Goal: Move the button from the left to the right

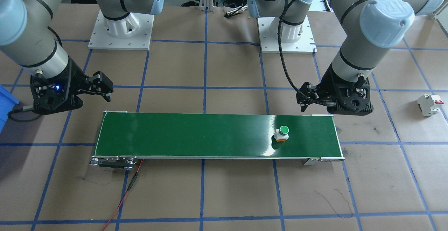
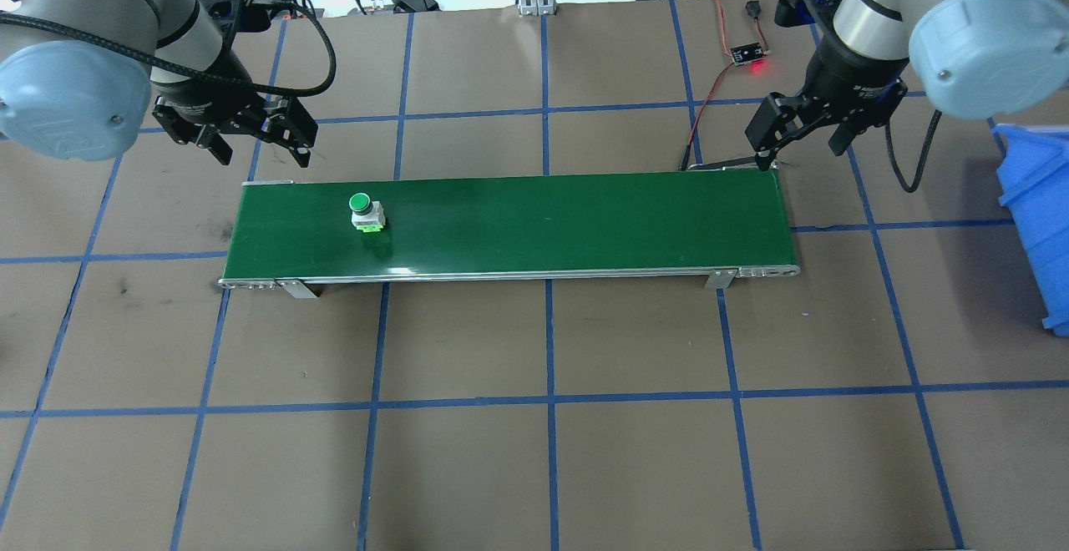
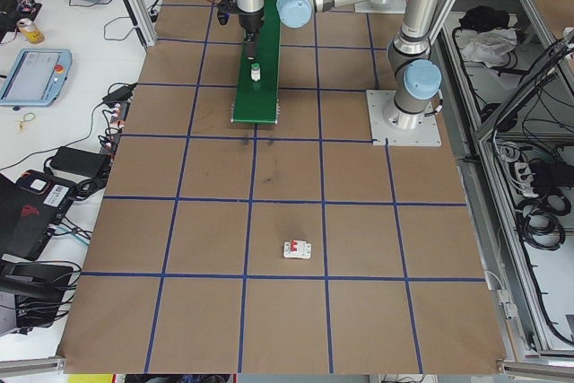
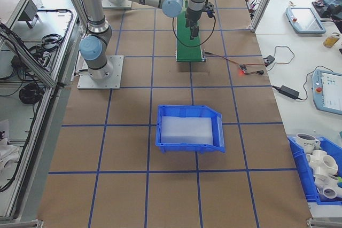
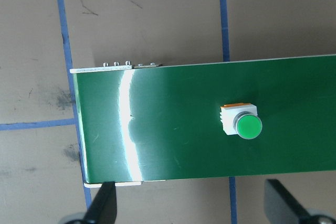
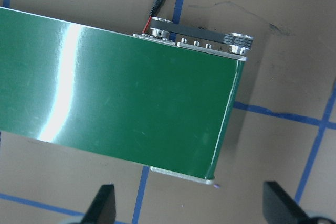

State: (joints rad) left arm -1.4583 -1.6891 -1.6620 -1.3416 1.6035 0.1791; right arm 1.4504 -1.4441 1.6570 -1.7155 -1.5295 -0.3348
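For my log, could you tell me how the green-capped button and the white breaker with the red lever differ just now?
The button sits on the green conveyor belt, near the left gripper; the circuit breaker lies on the brown table, well off the belt. The button has a round green cap and an orange base; the breaker is boxy and white with a red lever. Neither is held by any gripper.

Both arms (image 1: 350, 45) wore grey tubes with pale blue joint caps, black grippers, white bolted base plates (image 1: 120, 35) and a braided black cable (image 1: 283, 66).
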